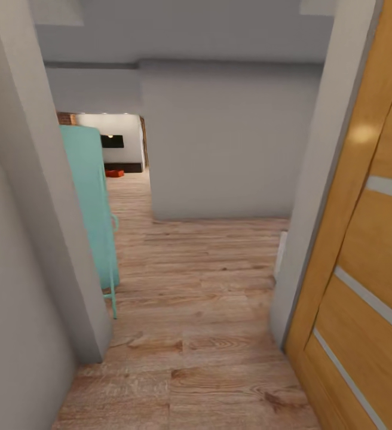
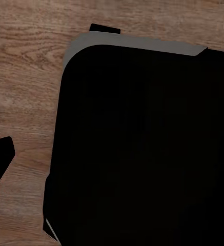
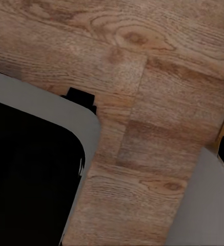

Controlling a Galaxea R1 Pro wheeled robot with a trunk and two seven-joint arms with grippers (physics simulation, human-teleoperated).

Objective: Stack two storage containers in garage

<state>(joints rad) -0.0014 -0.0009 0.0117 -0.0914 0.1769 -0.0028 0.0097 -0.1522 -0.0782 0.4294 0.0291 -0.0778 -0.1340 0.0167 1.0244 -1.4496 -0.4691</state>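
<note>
Head view looks through a doorway past the orange wooden panel door [image 1: 363,251] down a light wood plank floor [image 1: 202,310] hallway. Step in hand: transit toward the living room to fetch. One orange-red storage container [image 1: 115,173] sits on the planks far beyond the door, past the teal cabinet [image 1: 91,203]; the second isn't identifiable. Next: drive past the cabinet, turn in. Wrist views give dark robot body over planks; end effector states: cannot tell.

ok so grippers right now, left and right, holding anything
left gripper: cannot be told, fingers not made out over the light wood plank floor.
right gripper: cannot be told either.
</note>
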